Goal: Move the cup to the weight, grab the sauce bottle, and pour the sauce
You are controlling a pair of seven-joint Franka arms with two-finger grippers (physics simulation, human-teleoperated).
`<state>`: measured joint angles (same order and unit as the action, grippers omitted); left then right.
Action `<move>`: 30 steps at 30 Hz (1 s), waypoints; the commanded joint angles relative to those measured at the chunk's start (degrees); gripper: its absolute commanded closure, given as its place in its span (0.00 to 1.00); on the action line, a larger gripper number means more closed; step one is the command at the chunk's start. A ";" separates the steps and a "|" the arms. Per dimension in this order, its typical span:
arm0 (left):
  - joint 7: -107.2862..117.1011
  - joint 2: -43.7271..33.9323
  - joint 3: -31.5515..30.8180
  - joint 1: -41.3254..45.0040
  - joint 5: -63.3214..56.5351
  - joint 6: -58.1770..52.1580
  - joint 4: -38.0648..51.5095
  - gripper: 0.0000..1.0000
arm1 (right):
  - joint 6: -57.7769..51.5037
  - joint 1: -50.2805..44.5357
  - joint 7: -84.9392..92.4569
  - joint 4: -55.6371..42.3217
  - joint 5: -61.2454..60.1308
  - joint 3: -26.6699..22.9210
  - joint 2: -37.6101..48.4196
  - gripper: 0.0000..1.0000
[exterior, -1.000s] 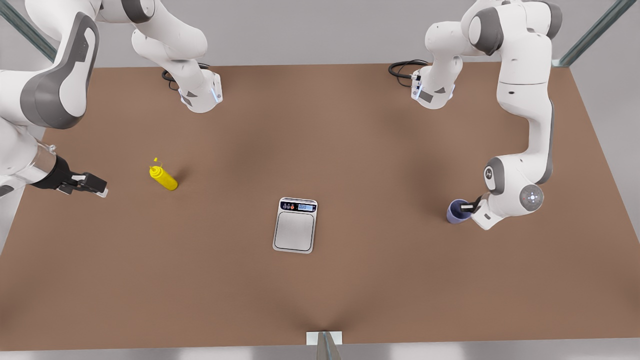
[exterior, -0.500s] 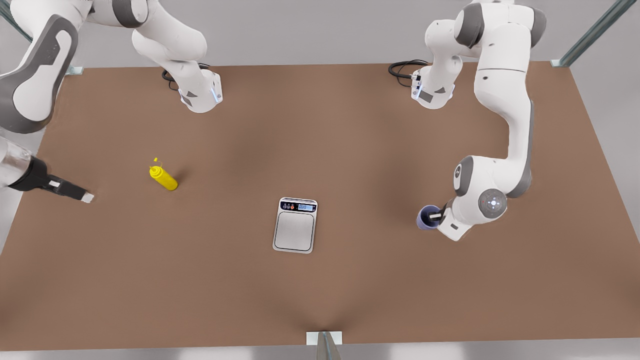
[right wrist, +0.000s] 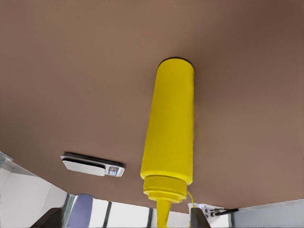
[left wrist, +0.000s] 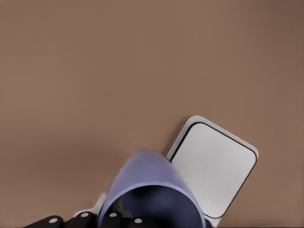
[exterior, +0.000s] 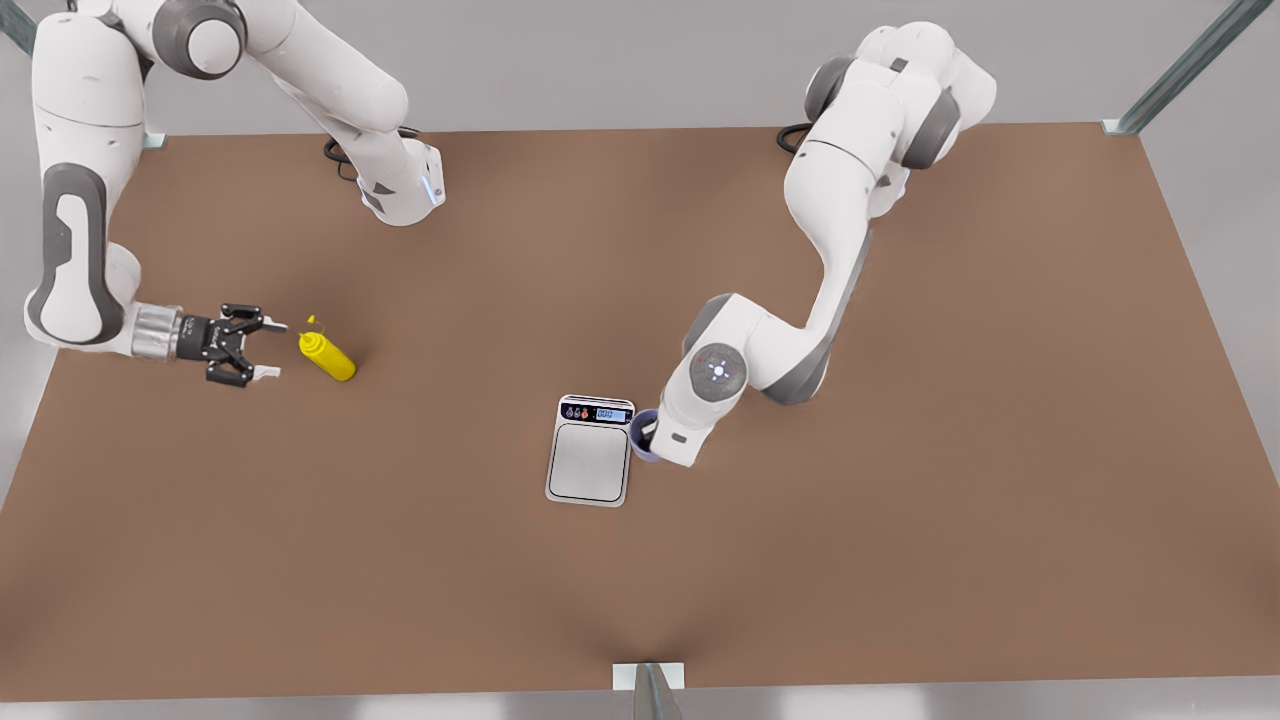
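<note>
**Cup beside the scale, open claw near the yellow bottle**

A wide brown desk point(exterior: 900, 560) lies under a pale grey wall, with metal frame bars at its far corners. Two white robot arms stand on the far side of the desk.

The left claw point(exterior: 648, 432) belongs to the arm on the front view's right. This arm reaches down to the middle of the desk. The claw is closed on the cup point(exterior: 640, 436), a small lavender-blue one; one finger seems to be inside the rim, but the wrist body covers most of the claw in the front view. In the left wrist view the cup point(left wrist: 151, 190) is near the camera with its opening toward it, and the dark claw parts are at its rim. The cup is at the edge of the scale point(exterior: 591, 450) on the front view's right, near the black display strip. Whether it touches the scale or is above the desk, I cannot tell. The steel plate of the scale point(left wrist: 213, 173) is bare.

The right claw point(exterior: 268, 348) is on the front view's left, low over the desk. Its fingers are spread wide and hold nothing. The sauce bottle point(exterior: 328, 356) is just beside them, yellow, upright on the desk. In the right wrist view the bottle point(right wrist: 170, 130) has its thin nozzle near the claw's fingertips.
</note>
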<state>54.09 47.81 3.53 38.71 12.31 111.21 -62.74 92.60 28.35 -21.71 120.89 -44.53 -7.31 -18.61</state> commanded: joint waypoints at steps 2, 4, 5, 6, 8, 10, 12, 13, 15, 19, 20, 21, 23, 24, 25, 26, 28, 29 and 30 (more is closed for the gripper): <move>0.23 0.88 0.07 0.84 5.00 1.20 0.51 0.79 | 0.57 0.47 0.09 0.22 -0.82 -0.07 -0.38 0.00; 0.75 3.25 0.33 2.08 5.00 1.29 3.41 0.79 | 0.57 1.26 0.97 0.92 -1.00 -0.86 -1.17 0.00; 1.28 3.95 0.33 2.42 5.00 1.73 4.55 0.79 | 0.48 1.09 1.06 0.58 -1.08 -1.13 -2.04 0.00; 1.72 4.30 0.34 3.13 5.00 3.48 4.55 0.79 | 0.13 0.91 1.06 0.31 -3.28 -1.74 -3.37 0.00; 2.78 4.92 0.16 3.83 5.18 4.37 4.55 0.79 | -0.31 1.09 2.02 0.40 -3.54 -1.92 -5.30 0.00; 4.18 5.45 0.16 5.06 5.62 6.83 4.55 0.79 | -0.57 1.09 3.96 0.83 -3.46 -1.92 -6.00 0.00; 4.27 6.24 0.16 6.21 5.80 7.53 4.55 0.79 | -0.93 1.09 5.36 0.84 -3.46 -1.92 -6.70 0.00; 4.27 6.50 0.25 6.29 5.80 7.71 4.55 0.79 | -1.63 1.09 5.80 0.75 -3.54 -1.92 -6.79 0.00; 4.18 7.03 0.33 6.21 5.80 8.15 4.46 0.79 | -1.01 0.91 7.38 0.84 -4.60 -1.83 -8.02 0.00; 4.18 7.91 0.42 6.21 5.71 9.38 4.38 0.79 | -0.22 0.47 8.44 1.19 -4.95 -1.66 -8.90 0.00; 4.27 8.09 0.42 6.21 5.71 9.64 4.29 0.76 | 0.22 0.39 8.44 1.36 -5.22 -1.30 -8.99 0.00; 4.18 8.17 0.42 6.21 5.71 9.64 4.38 0.69 | 0.66 0.30 8.44 1.36 -5.22 -1.13 -8.90 0.00; 4.10 8.26 0.42 6.21 5.71 9.73 4.29 0.65 | 0.74 0.12 8.44 1.36 -6.00 -0.43 -9.34 0.00; 4.10 8.26 0.42 6.21 5.71 9.99 4.29 0.61 | 0.74 0.12 8.53 1.63 -6.45 -0.25 -9.43 0.00; 4.10 8.26 0.42 6.29 5.71 9.99 4.29 0.55 | 0.74 0.12 8.44 1.71 -6.45 -0.16 -9.43 0.00; 4.10 8.26 0.42 6.29 5.71 9.99 4.29 0.49 | 0.66 0.12 8.53 1.98 -6.53 0.10 -9.43 0.00; 4.10 8.26 0.42 6.29 5.71 10.17 4.29 0.46 | 0.74 0.12 8.53 2.59 -6.53 0.28 -9.43 0.00; 4.10 8.26 0.42 6.21 5.71 10.43 4.20 0.44 | 1.45 0.04 9.14 2.77 -6.53 0.45 -9.69 0.00; 4.18 8.17 0.33 6.12 5.80 10.26 4.20 0.30 | 1.54 -0.58 9.14 2.77 -6.53 0.98 -9.78 0.01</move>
<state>58.27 55.95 3.72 44.66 17.78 121.27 -58.51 94.21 27.77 -12.22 123.66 -51.06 -6.33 -28.39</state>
